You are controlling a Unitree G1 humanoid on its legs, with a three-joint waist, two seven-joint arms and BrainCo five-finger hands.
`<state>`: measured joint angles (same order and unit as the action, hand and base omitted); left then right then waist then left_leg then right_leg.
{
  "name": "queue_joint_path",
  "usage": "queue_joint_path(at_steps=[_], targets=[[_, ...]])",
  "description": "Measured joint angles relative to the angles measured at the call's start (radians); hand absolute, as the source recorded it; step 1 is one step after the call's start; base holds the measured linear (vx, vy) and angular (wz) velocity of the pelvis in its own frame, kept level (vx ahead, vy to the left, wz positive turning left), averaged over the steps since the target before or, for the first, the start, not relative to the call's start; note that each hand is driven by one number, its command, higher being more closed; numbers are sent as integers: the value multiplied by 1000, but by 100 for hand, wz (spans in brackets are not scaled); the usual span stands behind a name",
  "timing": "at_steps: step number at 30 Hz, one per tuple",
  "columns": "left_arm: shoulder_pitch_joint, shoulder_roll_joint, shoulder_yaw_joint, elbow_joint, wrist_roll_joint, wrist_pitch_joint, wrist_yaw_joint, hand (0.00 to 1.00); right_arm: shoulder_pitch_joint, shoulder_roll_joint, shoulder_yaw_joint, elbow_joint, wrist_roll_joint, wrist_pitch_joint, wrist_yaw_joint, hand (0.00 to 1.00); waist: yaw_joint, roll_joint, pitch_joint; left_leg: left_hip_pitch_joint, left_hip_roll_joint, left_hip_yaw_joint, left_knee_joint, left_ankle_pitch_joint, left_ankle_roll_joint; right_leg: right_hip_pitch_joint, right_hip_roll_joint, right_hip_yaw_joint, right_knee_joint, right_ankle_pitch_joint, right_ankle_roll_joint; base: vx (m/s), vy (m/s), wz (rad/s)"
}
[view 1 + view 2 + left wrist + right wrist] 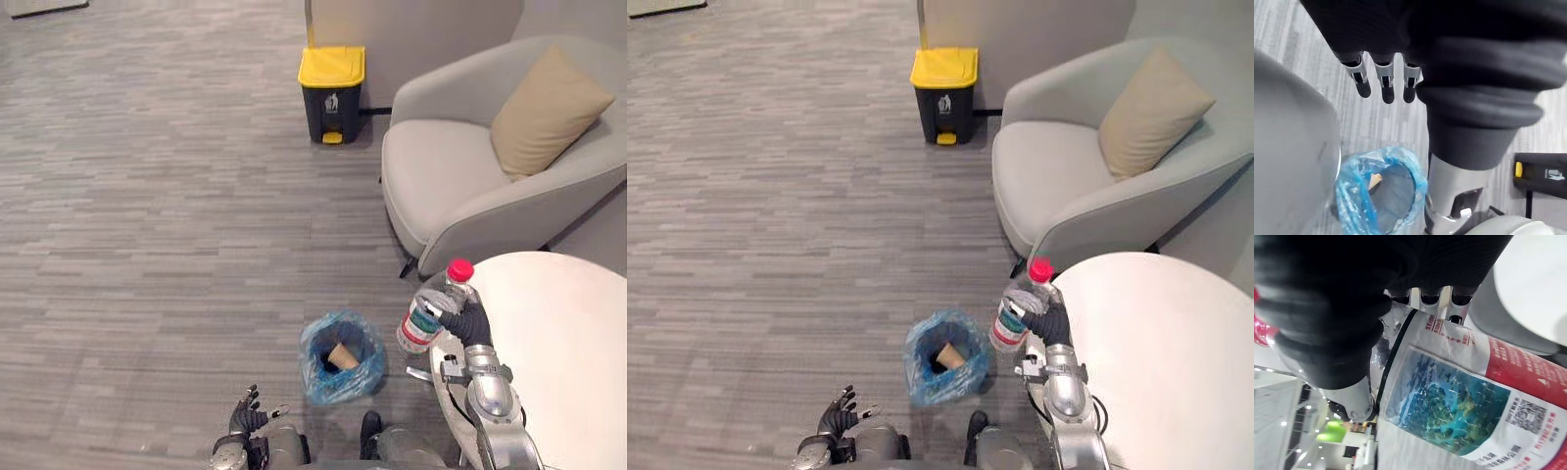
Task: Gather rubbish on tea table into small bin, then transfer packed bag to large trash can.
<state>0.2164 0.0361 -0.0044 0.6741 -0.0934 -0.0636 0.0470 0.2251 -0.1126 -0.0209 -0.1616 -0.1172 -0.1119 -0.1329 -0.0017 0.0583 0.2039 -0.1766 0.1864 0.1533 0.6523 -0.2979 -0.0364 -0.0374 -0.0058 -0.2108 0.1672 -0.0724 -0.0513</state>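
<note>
My right hand point(468, 321) is shut on a clear plastic bottle point(425, 319) with a red cap and a printed label, held tilted at the left edge of the round white tea table point(558, 343). In the right wrist view the fingers point(1430, 298) curl round the bottle above its label point(1449, 401). On the floor just left of the bottle stands the small bin point(341, 357) lined with a blue bag, a brown paper cup point(341, 356) inside. My left hand point(247, 411) hangs well above the floor, fingers relaxed and holding nothing. The large black trash can point(332, 93) with a yellow lid stands far back.
A grey armchair point(460, 176) with a tan cushion point(544, 113) stands behind the tea table, right of the large trash can. Grey plank floor spreads wide to the left.
</note>
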Motion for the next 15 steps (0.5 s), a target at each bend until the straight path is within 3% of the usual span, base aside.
queue_joint_path(at_steps=[1, 2, 3, 6, 12, 15], targets=[[0, 1, -1, 1, 0, 0, 0, 0, -3, -1, 1, 5, 1, 0, 1, 100, 6, 2, -1, 0, 0, -5, -90, 11, -1, -1, 0, 11, 1, 1, 4, 67, 114, -31], [0, 0, -3, 3, 1, 0, 0, 0, -4, -5, -1, 16, 2, 0, 2, 100, 12, 13, -6, 3, 1, -19, -208, 75, -3, -3, 5, 18, 3, -1, 14, 112, 206, -33], [-6, 7, -4, 10, 3, 2, 1, 0, -5, -6, -2, 55, 1, 5, 1, 100, 19, 16, -9, 22, -6, -38, -271, 141, -35, 2, 8, 35, 2, -3, 39, 112, 194, -19], [-4, 27, -3, 26, 8, 1, -1, 0, 1, 8, 22, 117, -1, 10, 8, 100, 20, -13, -10, 49, -50, -26, -332, 158, -19, 16, -24, 46, -43, 14, 72, 66, 122, -1], [-6, 57, -4, 48, 28, 0, -1, 0, -24, 5, 41, 182, -11, 10, 36, 100, 18, -11, -11, 81, -83, 15, -401, 181, 0, 7, -49, 85, -72, 42, 90, -5, 73, -18], [-24, 70, -4, 65, 31, 0, 2, 0, -85, -28, 82, 218, -14, 10, 41, 100, 19, -11, 0, 36, -84, 48, -397, 187, 3, -69, -49, 127, -46, 56, 89, -96, 18, -39]])
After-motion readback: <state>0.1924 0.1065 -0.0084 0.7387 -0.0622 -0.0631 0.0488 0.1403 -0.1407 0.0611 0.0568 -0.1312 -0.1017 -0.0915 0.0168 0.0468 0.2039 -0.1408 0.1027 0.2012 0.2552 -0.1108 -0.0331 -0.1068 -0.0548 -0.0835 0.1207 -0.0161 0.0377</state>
